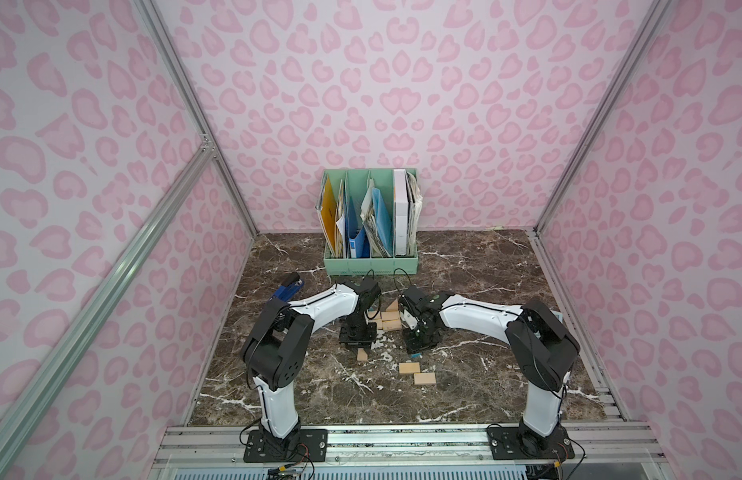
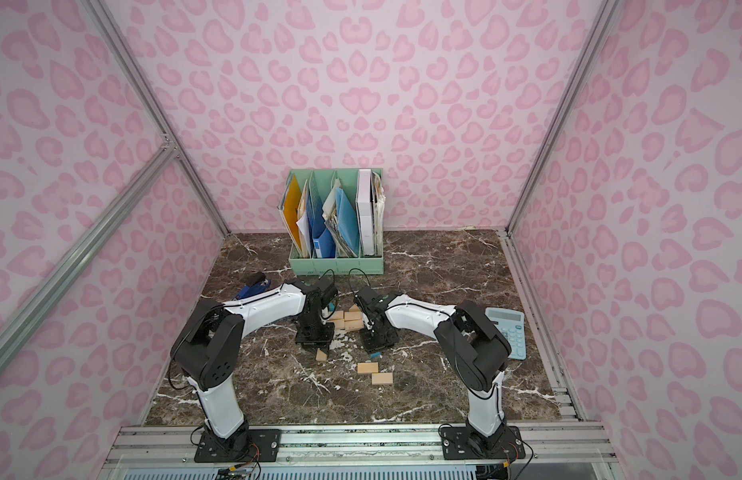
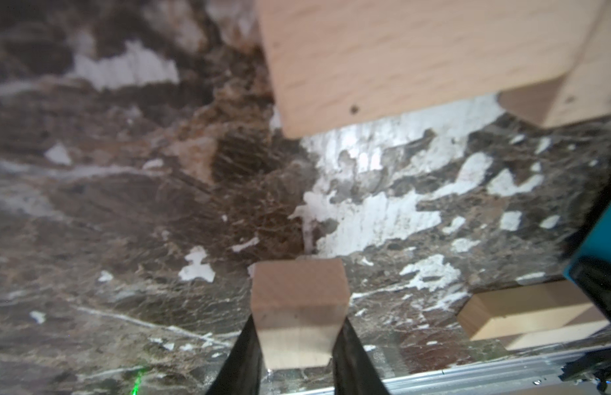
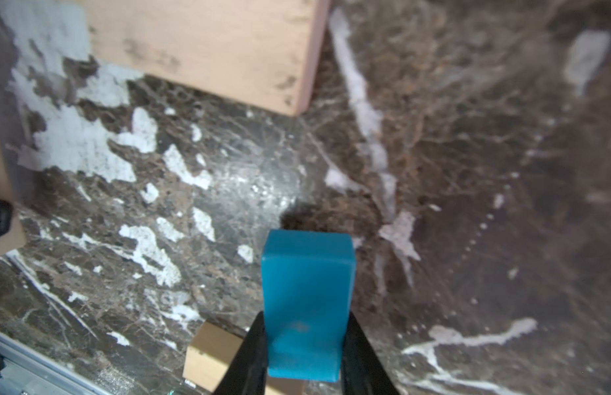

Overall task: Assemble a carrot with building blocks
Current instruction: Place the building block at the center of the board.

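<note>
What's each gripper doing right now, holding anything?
Left gripper: closed on a tan wooden block.
Right gripper: closed on the teal rectangular block.

Even, soft light; wrist views blurred, perhaps too close.

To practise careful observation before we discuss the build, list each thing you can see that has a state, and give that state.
left gripper: shut on tan wooden block
right gripper: shut on teal block
grouped tan blocks: lying flat, side by side, unheld
loose tan blocks: lying flat, unheld
file organizer: upright, holding folders
calculator: lying face up
</note>
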`<state>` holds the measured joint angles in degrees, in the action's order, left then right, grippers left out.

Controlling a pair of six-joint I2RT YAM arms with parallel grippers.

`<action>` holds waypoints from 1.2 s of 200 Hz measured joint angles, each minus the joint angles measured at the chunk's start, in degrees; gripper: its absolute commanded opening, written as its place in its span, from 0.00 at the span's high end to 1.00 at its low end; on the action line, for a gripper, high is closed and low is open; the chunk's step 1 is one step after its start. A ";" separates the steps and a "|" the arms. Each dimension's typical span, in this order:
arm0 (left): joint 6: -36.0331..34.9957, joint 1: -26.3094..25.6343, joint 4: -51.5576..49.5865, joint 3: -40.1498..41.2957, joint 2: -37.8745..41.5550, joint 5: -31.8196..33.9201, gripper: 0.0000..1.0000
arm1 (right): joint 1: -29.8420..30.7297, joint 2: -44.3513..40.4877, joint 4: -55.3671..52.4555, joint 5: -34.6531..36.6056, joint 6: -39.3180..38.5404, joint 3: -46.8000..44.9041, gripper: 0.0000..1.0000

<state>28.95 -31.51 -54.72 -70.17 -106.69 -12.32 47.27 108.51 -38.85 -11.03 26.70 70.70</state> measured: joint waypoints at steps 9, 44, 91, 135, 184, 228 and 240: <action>-0.85 0.00 0.02 -0.04 -0.20 -0.33 0.84 | 0.22 0.39 -0.04 -0.02 -0.68 0.55 0.81; -4.24 0.04 0.22 -0.26 -0.28 -1.25 0.80 | 0.42 0.83 -0.35 0.68 -2.78 0.92 0.78; -9.22 0.09 0.92 -0.42 -0.70 -2.21 0.53 | 0.55 -1.33 0.81 2.54 -4.98 -1.95 0.47; -10.05 0.33 1.25 0.02 0.55 -2.54 0.35 | 0.55 -4.07 0.04 5.27 -6.40 -4.13 0.29; -6.58 0.44 -0.55 0.17 6.99 -1.90 0.54 | 0.85 -8.09 -0.96 5.77 -2.95 -4.31 0.70; 7.15 -0.37 -1.79 8.15 14.53 -5.60 1.00 | 1.99 -10.03 -0.74 0.90 5.86 -9.27 1.00; 9.55 -0.81 -1.64 8.98 15.98 -6.14 1.00 | 2.38 -10.21 0.24 -0.74 6.93 -10.38 1.00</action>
<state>38.50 -32.32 -56.36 -61.19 -90.72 -18.46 49.65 98.30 -38.61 -11.77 33.63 60.31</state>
